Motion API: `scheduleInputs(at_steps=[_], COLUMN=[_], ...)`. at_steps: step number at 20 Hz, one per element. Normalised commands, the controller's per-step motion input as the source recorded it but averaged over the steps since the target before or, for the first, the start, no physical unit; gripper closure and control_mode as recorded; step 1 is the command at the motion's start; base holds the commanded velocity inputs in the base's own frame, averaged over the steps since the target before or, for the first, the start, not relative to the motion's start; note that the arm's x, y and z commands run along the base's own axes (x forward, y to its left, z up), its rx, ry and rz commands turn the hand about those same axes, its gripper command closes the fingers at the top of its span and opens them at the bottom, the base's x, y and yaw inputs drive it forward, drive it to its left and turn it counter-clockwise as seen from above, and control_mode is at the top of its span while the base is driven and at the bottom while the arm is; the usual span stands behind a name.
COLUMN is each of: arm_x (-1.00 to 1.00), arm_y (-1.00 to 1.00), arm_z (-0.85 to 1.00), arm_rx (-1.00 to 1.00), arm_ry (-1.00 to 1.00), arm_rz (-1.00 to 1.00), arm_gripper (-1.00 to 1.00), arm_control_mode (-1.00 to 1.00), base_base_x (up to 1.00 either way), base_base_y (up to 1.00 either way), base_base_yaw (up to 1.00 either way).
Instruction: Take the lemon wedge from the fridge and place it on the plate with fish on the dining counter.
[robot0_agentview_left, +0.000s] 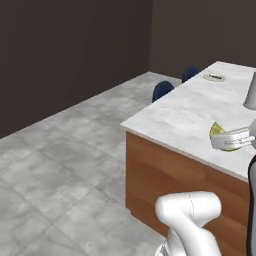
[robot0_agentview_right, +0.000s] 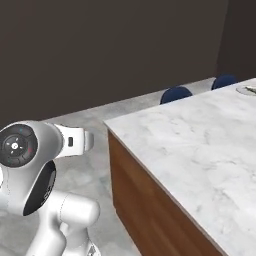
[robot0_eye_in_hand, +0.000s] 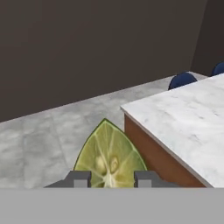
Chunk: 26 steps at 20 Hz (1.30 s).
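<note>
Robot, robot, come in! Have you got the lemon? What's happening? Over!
Gripper shut on the lemon wedge. Wedge carried at the dining counter edge. Plate at the far end, blue chairs beside it; nothing blocking. Over.

Non-task items for your list:

- Two blue chairs (robot0_agentview_left: 162, 90), (robot0_agentview_left: 189, 73): pushed in along the island's far long edge, only their rounded backs showing above the top. You see them too in the right base view (robot0_agentview_right: 175, 94), (robot0_agentview_right: 224, 80).
- Grey tiled floor (robot0_agentview_left: 60, 165): large square tiles.
- Dark walls (robot0_agentview_left: 70, 50): plain, meeting at a corner beyond the floor.
- Grey cone-like object (robot0_agentview_left: 251, 92): standing on the top at the picture's right edge, cut off; you cannot tell what it is.
</note>
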Motion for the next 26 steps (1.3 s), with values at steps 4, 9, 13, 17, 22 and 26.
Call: scheduleInputs(at_steps=[4, 9, 13, 17, 22, 26], arm_x=[0.00, 0.00, 0.00, 0.00, 0.00, 0.00], arm_y=[0.00, 0.00, 0.00, 0.00, 0.00, 0.00], arm_z=[0.00, 0.00, 0.00, 0.00, 0.00, 0.00], arm_rx=[0.00, 0.00, 0.00, 0.00, 0.00, 0.00], arm_ry=[0.00, 0.00, 0.00, 0.00, 0.00, 0.00], arm_rz=[0.00, 0.00, 0.00, 0.00, 0.00, 0.00], arm_gripper=[1.00, 1.00, 1.00, 1.00, 1.00, 1.00], arm_control_mode=[1.00, 1.00, 1.00, 1.00, 1.00, 1.00], base_base_x=[1.00, 1.00, 1.00, 1.00, 1.00, 1.00], base_base_y=[1.00, 1.00, 1.00, 1.00, 1.00, 1.00], base_base_yaw=[-0.18, -0.16, -0.16, -0.26, -0.40, -0.43])
